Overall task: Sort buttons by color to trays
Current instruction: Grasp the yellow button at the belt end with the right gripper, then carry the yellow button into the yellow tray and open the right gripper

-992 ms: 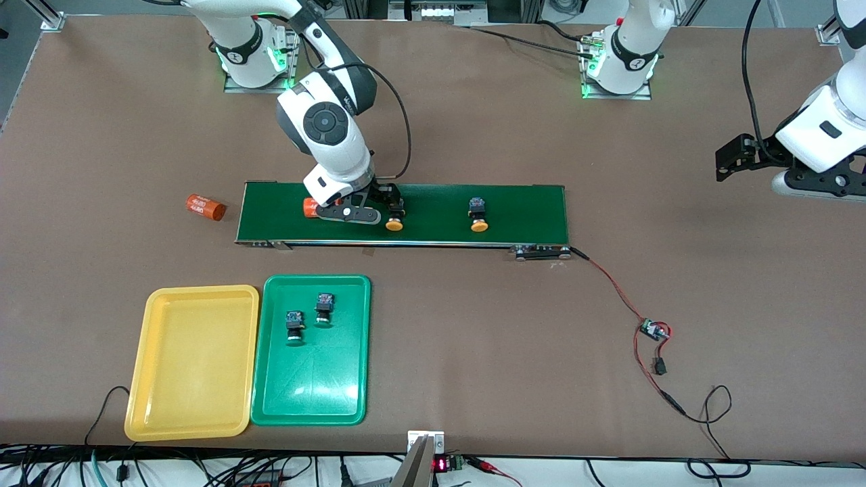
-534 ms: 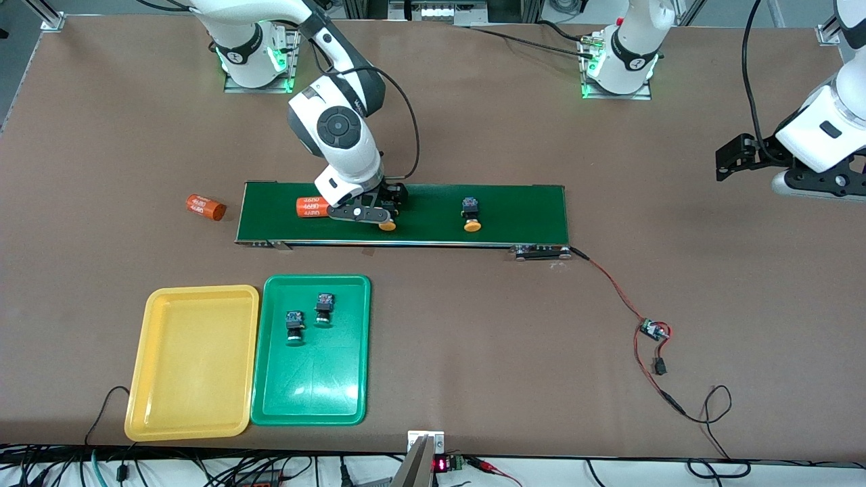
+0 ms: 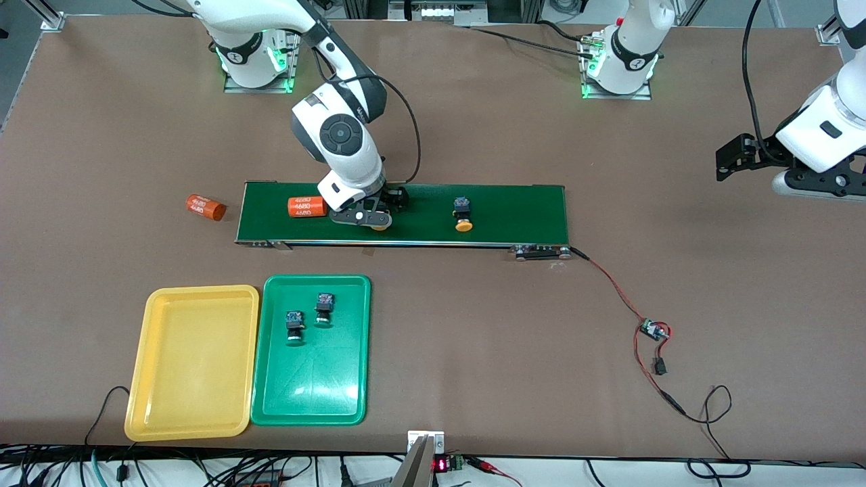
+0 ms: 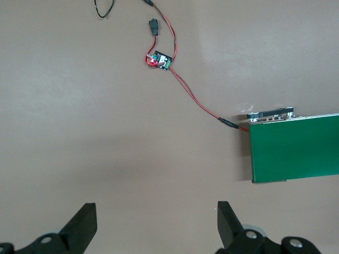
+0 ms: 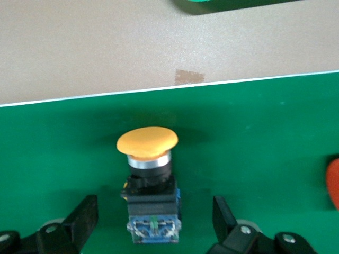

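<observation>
My right gripper (image 3: pixel 379 218) is open and low over the dark-green belt (image 3: pixel 514 210). Its fingers (image 5: pixel 85 217) stand apart on either side of a yellow-capped button (image 5: pixel 147 142) that lies on the belt without touching it. That button is mostly hidden under the hand in the front view. A second yellow-capped button (image 3: pixel 463 218) lies on the belt toward the left arm's end. Two green-capped buttons (image 3: pixel 293 327) (image 3: pixel 324 308) lie in the green tray (image 3: pixel 311 385). The yellow tray (image 3: pixel 193 365) beside it holds nothing. My left gripper (image 3: pixel 727 166) waits open (image 4: pixel 156 219) over bare table.
An orange cylinder (image 3: pixel 306 206) lies on the belt beside my right hand, and another (image 3: pixel 205 207) lies on the table off the belt's end. A red wire runs from the belt to a small circuit board (image 3: pixel 653 330), which also shows in the left wrist view (image 4: pixel 159 60).
Both yellow-capped buttons and the orange cylinder on the belt have drifted toward the right arm's end. My right gripper has shifted along the belt and now straddles one button. The left arm has not moved.
</observation>
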`<state>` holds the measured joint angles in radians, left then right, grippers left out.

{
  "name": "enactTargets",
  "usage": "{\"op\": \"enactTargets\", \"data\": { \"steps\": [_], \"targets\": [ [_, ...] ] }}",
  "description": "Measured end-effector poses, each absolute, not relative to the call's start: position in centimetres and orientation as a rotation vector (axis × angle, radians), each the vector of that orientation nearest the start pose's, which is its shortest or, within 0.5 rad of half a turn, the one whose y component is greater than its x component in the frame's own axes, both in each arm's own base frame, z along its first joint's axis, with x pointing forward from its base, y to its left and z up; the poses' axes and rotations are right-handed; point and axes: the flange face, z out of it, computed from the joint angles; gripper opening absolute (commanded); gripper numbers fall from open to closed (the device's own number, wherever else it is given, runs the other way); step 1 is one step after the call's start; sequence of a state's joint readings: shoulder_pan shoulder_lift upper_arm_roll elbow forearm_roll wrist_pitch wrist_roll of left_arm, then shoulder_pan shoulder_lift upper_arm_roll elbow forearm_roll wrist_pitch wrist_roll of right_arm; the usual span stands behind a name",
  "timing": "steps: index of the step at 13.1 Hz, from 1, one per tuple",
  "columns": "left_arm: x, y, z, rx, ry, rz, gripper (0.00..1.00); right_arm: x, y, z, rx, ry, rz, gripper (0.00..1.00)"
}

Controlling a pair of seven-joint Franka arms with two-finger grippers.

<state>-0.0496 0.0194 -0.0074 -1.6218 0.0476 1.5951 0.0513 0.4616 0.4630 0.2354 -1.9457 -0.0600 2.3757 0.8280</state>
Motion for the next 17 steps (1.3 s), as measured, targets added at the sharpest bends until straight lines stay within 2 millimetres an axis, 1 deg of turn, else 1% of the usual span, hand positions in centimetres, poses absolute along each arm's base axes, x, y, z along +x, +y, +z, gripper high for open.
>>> {"op": "enactTargets", "data": {
  "steps": [1, 2, 3, 5, 7, 8, 9, 10, 11, 12, 13, 14, 16, 17],
  "targets": [
    [56.0, -2.7, 59.2, -3.088, 0.171, 0.071, 1.0, 47.9, 39.2, 24.3, -3.102, 0.173, 0.091, 0.31],
    [56.0, -2.7, 59.2, -3.088, 0.171, 0.071, 1.0, 47.9, 39.1, 24.2, -3.102, 0.175, 0.091, 0.2],
    [56.0, -2.7, 59.2, -3.088, 0.171, 0.071, 1.0, 48.0, 39.1, 24.1, -3.102, 0.176, 0.091, 0.13],
    [56.0, -2.7, 59.2, -3.088, 0.171, 0.071, 1.0, 48.3, 39.2, 24.4, -3.097, 0.178, 0.082, 0.12],
    [56.0, -2.7, 59.2, -3.088, 0.171, 0.072, 1.0, 49.4, 39.0, 25.5, -3.112, 0.169, 0.074, 0.12],
    [56.0, -2.7, 59.2, -3.088, 0.171, 0.072, 1.0, 50.6, 38.5, 27.1, -3.147, 0.146, 0.073, 0.12],
    [56.0, -2.7, 59.2, -3.088, 0.171, 0.072, 1.0, 52.3, 37.8, 29.5, -3.178, 0.12, 0.077, 0.13],
    [56.0, -2.7, 59.2, -3.088, 0.17, 0.072, 1.0, 54.2, 36.6, 32.4, -3.189, 0.103, 0.069, 0.13],
    [56.0, -2.7, 59.2, -3.088, 0.17, 0.072, 1.0, 56.3, 35.0, 35.3, -3.189, 0.096, 0.042, 0.13],
    [56.0, -2.7, 59.2, -3.088, 0.17, 0.073, 1.0, 58.2, 32.8, 37.5, -3.185, 0.1, 0.012, 0.14],
    [56.0, -2.7, 59.2, -3.088, 0.17, 0.073, 1.0, 60.0, 30.1, 38.9, -3.182, 0.104, -0.012, 0.14],
    [56.0, -2.7, 59.2, -3.089, 0.17, 0.072, 1.0, 61.6, 27.1, 39.4, -3.186, 0.094, -0.025, 0.14],
    [56.0, -2.7, 59.4, -3.089, 0.17, 0.067, 1.0, 64.3, 20.5, 39.0, -3.197, 0.077, -0.017, 0.14],
    [56.0, -2.6, 59.4, -3.089, 0.169, 0.065, 1.0, 65.3, 17.3, 38.7, -3.198, 0.079, -0.012, 0.16]
  ]
}}
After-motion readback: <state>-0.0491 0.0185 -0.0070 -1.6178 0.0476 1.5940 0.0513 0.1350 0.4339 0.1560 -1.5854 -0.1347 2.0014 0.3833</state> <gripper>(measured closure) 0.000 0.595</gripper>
